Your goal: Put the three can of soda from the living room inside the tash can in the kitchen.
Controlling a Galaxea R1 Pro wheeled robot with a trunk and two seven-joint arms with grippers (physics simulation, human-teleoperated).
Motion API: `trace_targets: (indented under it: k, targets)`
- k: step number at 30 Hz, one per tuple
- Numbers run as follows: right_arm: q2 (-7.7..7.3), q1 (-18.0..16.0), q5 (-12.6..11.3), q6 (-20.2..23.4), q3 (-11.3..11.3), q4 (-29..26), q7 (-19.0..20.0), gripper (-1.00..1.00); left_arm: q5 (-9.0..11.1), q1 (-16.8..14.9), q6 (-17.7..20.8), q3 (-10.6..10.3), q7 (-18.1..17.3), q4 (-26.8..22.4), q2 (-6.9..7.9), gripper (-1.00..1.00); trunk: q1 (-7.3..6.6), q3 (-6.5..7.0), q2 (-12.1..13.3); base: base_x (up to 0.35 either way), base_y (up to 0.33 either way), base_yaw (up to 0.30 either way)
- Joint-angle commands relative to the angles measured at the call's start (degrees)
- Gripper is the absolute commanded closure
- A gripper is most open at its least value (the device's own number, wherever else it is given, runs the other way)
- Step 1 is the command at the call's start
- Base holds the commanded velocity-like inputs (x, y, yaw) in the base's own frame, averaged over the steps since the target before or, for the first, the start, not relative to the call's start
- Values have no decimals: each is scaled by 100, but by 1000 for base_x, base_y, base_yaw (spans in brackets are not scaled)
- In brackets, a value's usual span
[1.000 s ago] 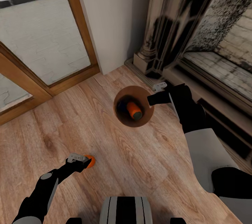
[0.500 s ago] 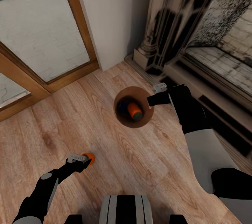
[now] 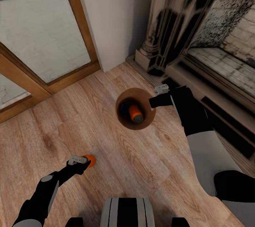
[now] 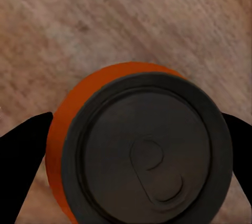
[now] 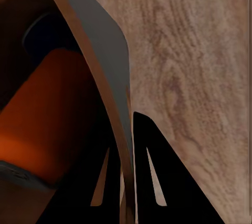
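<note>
orange can (image 3: 91,160) unmoved in left pincer (image 3: 78,159)

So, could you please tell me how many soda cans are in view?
3: an orange can and a mostly hidden blue can lie inside the bin; another orange can is at the left gripper.

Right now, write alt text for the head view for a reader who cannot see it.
The right gripper pinches the rim of a copper-brown trash can holding an orange can and a dark blue can. The left gripper grips a second orange can above the wood floor, near a glass door and fireplace.
</note>
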Motion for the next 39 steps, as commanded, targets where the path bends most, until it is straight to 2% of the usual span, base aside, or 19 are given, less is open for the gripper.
trace_targets:
  k: [1, 21, 25, 27, 30, 31, 32, 34, 36, 37, 39]
  targets:
    - [0, 0, -191, 45, -5, 2, 37, 100, -39, 1, -3, 1, 5, 3, 2, 100, 0, 0, 0, 0, 0, 0]
    - [-45, 101, -186, 45, 8, 151, 43, 100, -24, 1, 26, -3, -19, -1, 6, 100, -49, 421, 25, 0, 0, 0]
    - [-45, 131, -189, 45, 13, 326, 49, 100, 1, 1, 302, 4, -147, -77, 30, 100, -60, 510, 31, 0, 0, 0]
    - [-63, 144, -192, 45, 16, 487, 53, 100, 12, 1, 644, 27, -436, -279, 51, 100, -65, 554, 33, 0, 0, 0]
    - [-83, 150, -197, 45, 10, 620, 58, 100, 20, 1, 1377, 47, -791, -1165, 70, 100, -73, 621, 37, 0, 0, 0]
    - [-84, 151, -199, 45, 9, 647, 60, 100, 25, 1, 1512, 48, -844, -1347, 71, 100, -75, 643, 39, 0, 0, 0]
    - [-87, 152, -207, 45, 4, 734, 65, 100, 86, 1, 1930, 51, -1019, -1939, 77, 100, -78, 665, 40, 0, 0, 0]
    - [-88, 152, -217, 45, 1, 816, 68, 100, 243, -2, 2557, 53, -1194, -2734, 94, 100, -83, 709, 43, 0, 0, 0]
    - [-89, 152, -221, 45, 0, 846, 69, 100, 329, -5, 2978, 54, -1260, -3178, 164, 100, -88, 753, 45, 0, 0, 0]
    - [-89, 153, -224, 45, 4, 868, 74, 100, 427, -29, 3492, 58, -1327, -3568, 376, 100, -91, 776, 47, 0, 0, 0]
    - [-89, 153, -225, 45, 3, 908, 131, 100, 595, -78, 3813, 56, -1471, -3709, 527, 100, -96, 820, 49, 0, 0, 0]
